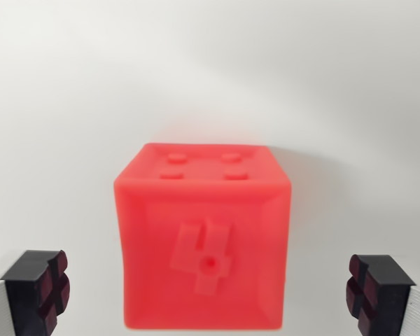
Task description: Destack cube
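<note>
A red cube [203, 238] fills the middle of the wrist view, with several small studs on its top face and a raised figure on its front face. It stands against a plain white surface [210, 70]. My gripper [206, 290] is open, its two black fingertips [36, 290] at the lower corners, one on each side of the cube and apart from it. Nothing is between the pads except the cube's lower part, untouched. Any cube beneath the red one is hidden from this view.
Only the white surface surrounds the cube, with a soft shadow to its right [322, 182].
</note>
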{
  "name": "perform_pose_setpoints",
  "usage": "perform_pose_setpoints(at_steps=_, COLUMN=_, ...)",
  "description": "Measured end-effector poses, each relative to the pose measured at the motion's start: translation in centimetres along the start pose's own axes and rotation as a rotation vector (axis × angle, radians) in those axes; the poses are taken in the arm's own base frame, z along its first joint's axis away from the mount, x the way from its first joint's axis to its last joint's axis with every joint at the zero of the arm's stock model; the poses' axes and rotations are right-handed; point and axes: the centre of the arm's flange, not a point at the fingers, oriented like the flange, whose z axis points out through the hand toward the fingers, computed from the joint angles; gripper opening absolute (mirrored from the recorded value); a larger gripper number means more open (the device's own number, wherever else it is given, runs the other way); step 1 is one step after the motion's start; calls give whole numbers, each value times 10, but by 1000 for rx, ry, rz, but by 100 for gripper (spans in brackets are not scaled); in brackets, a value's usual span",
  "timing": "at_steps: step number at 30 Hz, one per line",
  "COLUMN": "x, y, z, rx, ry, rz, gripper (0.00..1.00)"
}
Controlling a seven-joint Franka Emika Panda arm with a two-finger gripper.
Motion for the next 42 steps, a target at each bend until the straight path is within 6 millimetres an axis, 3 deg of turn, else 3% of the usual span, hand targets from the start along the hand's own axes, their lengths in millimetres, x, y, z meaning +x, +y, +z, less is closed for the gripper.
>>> perform_pose_setpoints(at_steps=42, x=0, y=1, z=-174, rx=6, ry=2, rz=0, gripper=100)
